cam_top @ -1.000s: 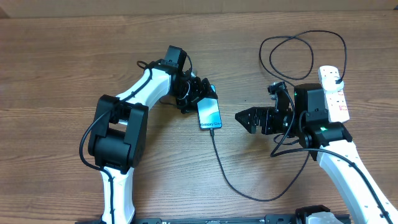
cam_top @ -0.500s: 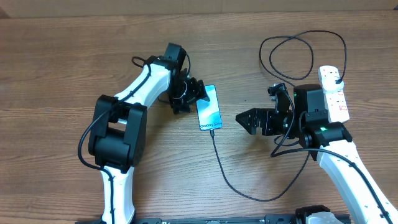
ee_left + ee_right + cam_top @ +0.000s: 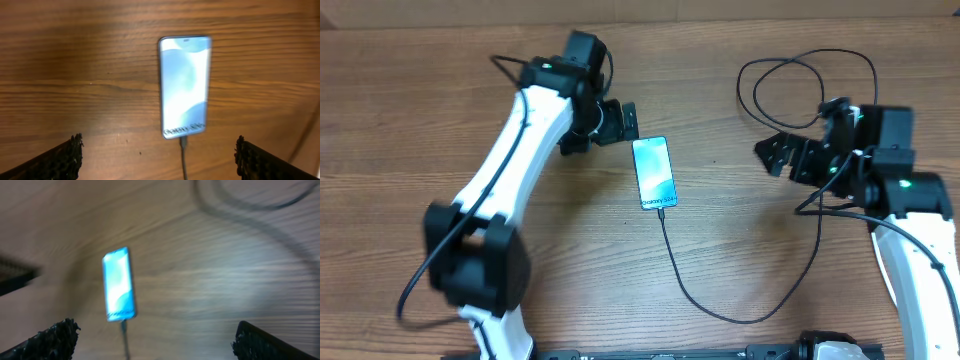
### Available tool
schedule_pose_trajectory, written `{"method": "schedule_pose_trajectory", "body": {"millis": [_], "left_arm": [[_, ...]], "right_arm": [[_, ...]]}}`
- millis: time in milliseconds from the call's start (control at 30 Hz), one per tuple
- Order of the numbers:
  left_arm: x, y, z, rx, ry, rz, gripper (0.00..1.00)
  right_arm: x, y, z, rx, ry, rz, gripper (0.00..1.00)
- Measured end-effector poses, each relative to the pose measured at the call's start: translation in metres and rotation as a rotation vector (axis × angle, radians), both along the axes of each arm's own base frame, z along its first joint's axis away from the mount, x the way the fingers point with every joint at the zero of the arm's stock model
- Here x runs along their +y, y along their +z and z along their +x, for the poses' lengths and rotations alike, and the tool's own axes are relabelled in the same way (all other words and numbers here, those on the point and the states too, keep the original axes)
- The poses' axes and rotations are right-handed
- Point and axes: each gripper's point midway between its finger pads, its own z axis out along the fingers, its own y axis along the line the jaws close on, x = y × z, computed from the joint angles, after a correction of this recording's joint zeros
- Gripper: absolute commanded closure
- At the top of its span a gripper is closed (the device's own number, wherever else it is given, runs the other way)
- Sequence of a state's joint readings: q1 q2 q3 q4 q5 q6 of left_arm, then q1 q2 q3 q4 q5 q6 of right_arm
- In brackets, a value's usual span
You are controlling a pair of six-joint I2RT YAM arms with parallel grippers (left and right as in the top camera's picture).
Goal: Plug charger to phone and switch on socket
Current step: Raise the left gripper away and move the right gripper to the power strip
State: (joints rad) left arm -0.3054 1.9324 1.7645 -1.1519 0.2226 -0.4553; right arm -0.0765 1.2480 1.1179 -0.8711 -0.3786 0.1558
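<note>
From overhead, a slim rectangular phone (image 3: pixel 655 173) with a lit light-blue screen lies flat near the middle of the brown wood-grain desk (image 3: pixel 410 100). A long thin black charger cable (image 3: pixel 672 265) meets the phone's near short edge and runs toward the front of the desk. It then curves right and rises toward the right arm, and more of it lies looped at the far right. The left gripper (image 3: pixel 618 124) hangs just beyond the phone's far left corner, apart from it and holding nothing. The right gripper (image 3: pixel 767 158) points left, well apart from the phone, also empty.

In the left wrist view the phone (image 3: pixel 184 85) lies lengthwise ahead. The black fingertips (image 3: pixel 65 157) sit at the lower corners, so the jaws stand wide. The cable tip touches the phone's near edge, just below the small dark text.

The right wrist view is blurred. The phone (image 3: pixel 119 284) shows left of centre with the cable leaving its near edge. The jaws are spread wide here too. A loop of the cable smears across the upper right.
</note>
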Motion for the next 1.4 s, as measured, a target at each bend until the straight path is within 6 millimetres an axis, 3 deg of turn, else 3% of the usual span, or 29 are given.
{"method": "schedule_pose_trajectory", "body": {"millis": [167, 233, 467, 533, 600, 633, 667, 700, 733, 767, 1067, 1233, 1400], "left_arm": [[0.01, 0.061, -0.02, -0.12, -0.037, -0.006, 0.0], [0.017, 0.071, -0.031, -0.126, -0.041, 0.021, 0.0], [0.039, 0.072, -0.047, -0.1, -0.03, 0.127, 0.0], [0.041, 0.072, -0.046, -0.103, -0.027, 0.137, 0.0], [0.042, 0.072, -0.045, -0.105, -0.026, 0.141, 0.0], [0.042, 0.072, -0.045, -0.105, -0.026, 0.142, 0.0], [0.042, 0.072, -0.045, -0.106, -0.026, 0.141, 0.0], [0.042, 0.072, -0.045, -0.106, -0.026, 0.141, 0.0], [0.042, 0.072, -0.045, -0.107, -0.026, 0.142, 0.0], [0.042, 0.072, -0.045, -0.108, -0.025, 0.143, 0.0], [0.042, 0.072, -0.045, -0.108, -0.025, 0.144, 0.0], [0.042, 0.072, -0.045, -0.109, -0.025, 0.144, 0.0], [0.042, 0.072, -0.045, -0.109, -0.025, 0.144, 0.0]], "right_arm": [[-0.052, 0.003, 0.004, 0.006, -0.173, -0.166, 0.0], [-0.073, 0.002, 0.004, 0.008, -0.242, -0.218, 0.0], [-0.162, 0.023, 0.02, -0.107, -0.531, -0.277, 0.0], [-0.19, 0.012, 0.027, -0.091, -0.61, -0.274, 0.0], [-0.205, -0.002, 0.033, -0.073, -0.641, -0.269, 0.01], [-0.213, -0.009, 0.038, -0.064, -0.657, -0.268, 0.04], [-0.221, -0.016, 0.041, -0.058, -0.672, -0.266, 0.14], [-0.233, -0.029, 0.047, -0.048, -0.691, -0.267, 0.49], [-0.236, -0.031, 0.049, -0.047, -0.706, -0.259, 0.87], [-0.245, -0.041, 0.054, -0.045, -0.715, -0.263, 0.95], [-0.26, -0.083, 0.085, -0.049, -0.727, -0.233, 0.96], [-0.258, -0.121, 0.087, 0.03, -0.712, -0.207, 0.96], [-0.259, -0.133, 0.085, 0.051, -0.704, -0.172, 0.96]]}}
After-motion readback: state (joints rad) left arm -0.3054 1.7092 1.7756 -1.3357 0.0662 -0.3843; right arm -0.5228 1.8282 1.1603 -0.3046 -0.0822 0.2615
